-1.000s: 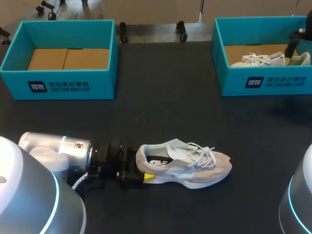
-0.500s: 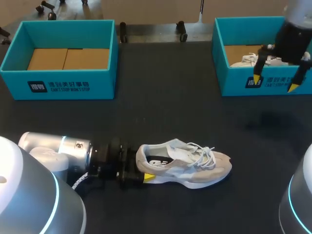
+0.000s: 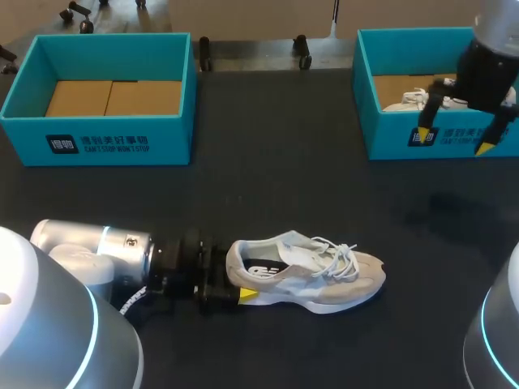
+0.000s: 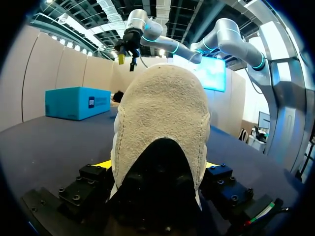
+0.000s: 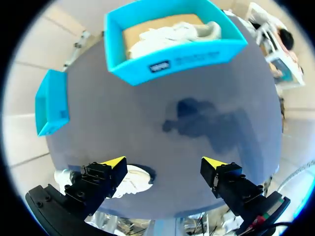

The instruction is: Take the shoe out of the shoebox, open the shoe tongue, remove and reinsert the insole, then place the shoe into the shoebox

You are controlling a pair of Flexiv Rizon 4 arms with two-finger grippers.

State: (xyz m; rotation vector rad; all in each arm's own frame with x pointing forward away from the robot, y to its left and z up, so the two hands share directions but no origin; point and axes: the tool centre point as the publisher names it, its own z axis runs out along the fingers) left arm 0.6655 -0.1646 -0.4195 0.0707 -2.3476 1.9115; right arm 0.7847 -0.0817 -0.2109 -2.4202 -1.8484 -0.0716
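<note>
You are looking down on the dark table point(image 3: 276, 186), which is carrying two teal boxes. The ten o'clock shoebox point(image 3: 105, 142) is showing only its cardboard floor, and the two o'clock shoebox point(image 3: 389, 138) is holding a second pale shoe point(image 3: 422, 101). The shoe point(image 3: 308, 271) you are working on is sitting on its sole at six o'clock, outside both boxes, its toe pointing to three o'clock. Your left gripper point(image 3: 235, 284) is clamping its heel from both sides, likely pinning it so the other arm can work the tongue. Your right gripper point(image 3: 454, 139) is hanging spread wide over the bare table in front of the two o'clock shoebox, gripping nothing and well apart from the shoe, so I judge it is free for the tongue and insole
</note>
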